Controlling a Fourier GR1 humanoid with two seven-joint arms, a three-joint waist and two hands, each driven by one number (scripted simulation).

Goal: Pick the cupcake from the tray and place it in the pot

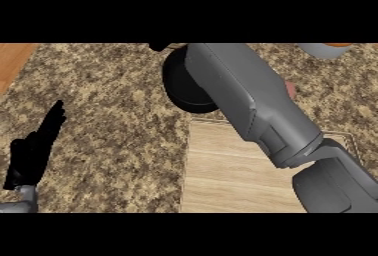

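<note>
A black pot (184, 87) stands on the counter just beyond the wooden tray (221, 170). My right forearm (251, 105) stretches from the lower right across the tray and over the pot, hiding most of the pot's opening. Only a black scrap of my right hand (158, 46) shows at the picture's top edge, past the pot. The cupcake is not plainly visible. A small pinkish shape (293, 90) peeks out at the forearm's right side, and I cannot tell what it is. My left hand (33, 147) rests open at the left edge, fingers up.
A grey object with an orange top (325, 49) sits at the far right. A strip of light wood (15, 60) runs along the far left corner. Speckled brown counter (111, 100) lies between my left hand and the pot.
</note>
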